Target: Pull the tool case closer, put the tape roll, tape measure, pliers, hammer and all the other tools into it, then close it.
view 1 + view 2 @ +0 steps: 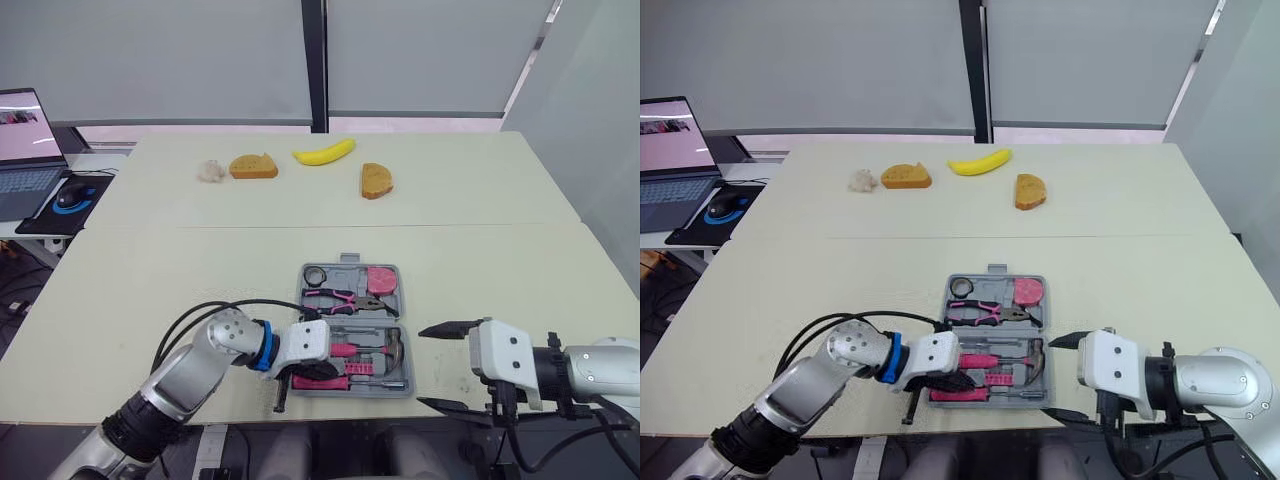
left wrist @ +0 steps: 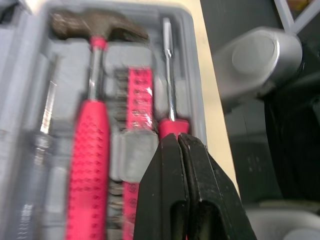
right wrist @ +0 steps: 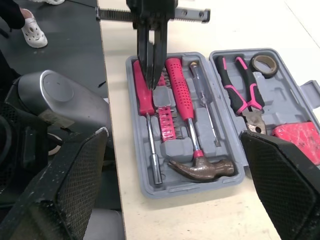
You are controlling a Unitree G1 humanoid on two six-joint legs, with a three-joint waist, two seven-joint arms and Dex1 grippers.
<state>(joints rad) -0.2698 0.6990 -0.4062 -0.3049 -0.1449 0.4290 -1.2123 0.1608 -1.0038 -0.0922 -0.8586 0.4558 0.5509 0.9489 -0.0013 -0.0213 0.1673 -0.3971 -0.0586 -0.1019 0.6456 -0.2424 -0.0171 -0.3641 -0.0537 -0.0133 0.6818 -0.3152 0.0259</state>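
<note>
Left gripper (image 2: pixel 178 140), fingers shut, seemingly presses the screwdriver (image 3: pixel 144 100); right gripper (image 1: pixel 445 366) gapes open; pressing may tip the case (image 3: pixel 210 186) off the table's (image 1: pixel 200 280) near edge.

Open grey tool case (image 3: pixel 150 192) flat on table (image 1: pixel 200 300); hammer (image 3: pixel 187 107), pliers (image 3: pixel 240 95), tape roll (image 3: pixel 263 64) inside

Jaws pressed together over screwdriver (image 2: pixel 170 90) handle; hammer (image 2: pixel 90 150) alongside.

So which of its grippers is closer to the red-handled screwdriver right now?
Left. The left gripper, fingers shut, has its tips at the red handle of the screwdriver inside the tool case. The right gripper hangs open off the case's right edge, apart from it.
</note>
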